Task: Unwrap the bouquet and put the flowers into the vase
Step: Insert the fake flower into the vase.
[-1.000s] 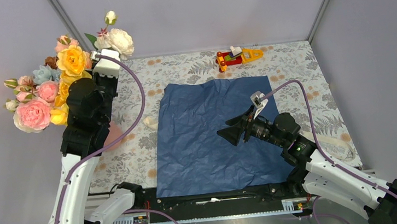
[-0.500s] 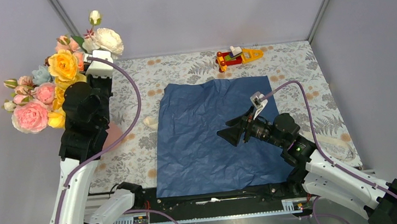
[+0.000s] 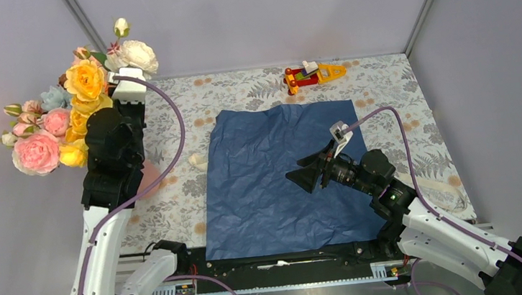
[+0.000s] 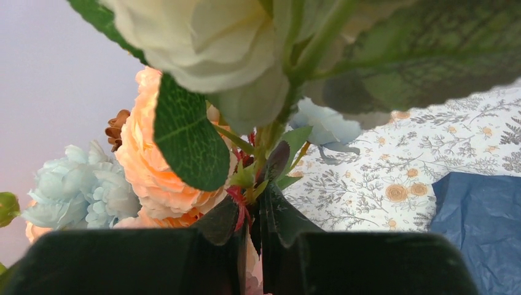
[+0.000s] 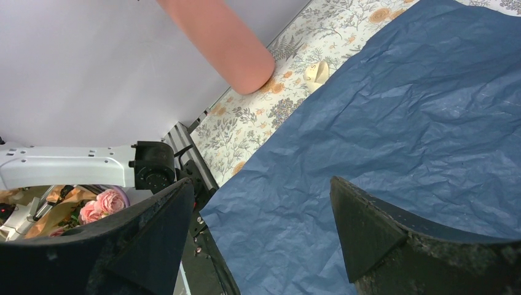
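Currently, my left pincer [image 4: 250, 215] clamped on the flowers [image 3: 85, 79], right pincer [image 5: 259, 184] spread apart, blue paper [image 5: 393, 123] under it.

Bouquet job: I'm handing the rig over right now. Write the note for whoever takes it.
Left end effector: shut on the flowers, gripped by the stems, bunch in the vase at far left.
Right end effector: open, empty, over the blue paper.
Vase: stands on the table just left of the paper.
Done: paper off, lying flat.
Left: let go of the stems in the vase.
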